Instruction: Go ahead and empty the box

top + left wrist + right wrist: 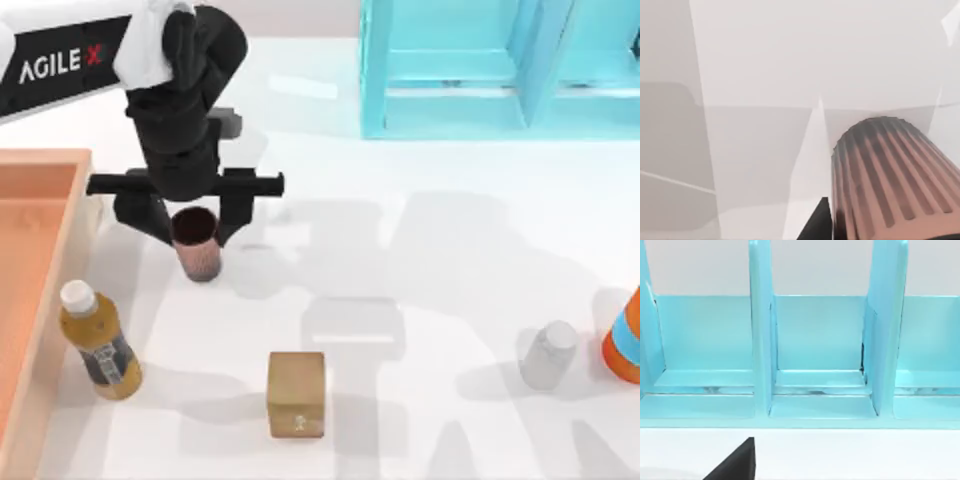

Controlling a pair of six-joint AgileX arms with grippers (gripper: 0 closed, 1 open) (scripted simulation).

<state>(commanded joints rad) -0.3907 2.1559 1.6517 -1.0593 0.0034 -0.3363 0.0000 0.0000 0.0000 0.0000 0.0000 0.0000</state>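
The box (40, 300) lies at the surface's left edge; the left claw (195, 235), just right of it, grasps an upright ribbed cup (197, 245) over the surface.

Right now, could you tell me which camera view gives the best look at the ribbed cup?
The top view: the ribbed cup shows whole there, standing between the left gripper fingers, right of the box. The left wrist view shows part of its ribbed side, close up. The right wrist view faces the cyan shelf.
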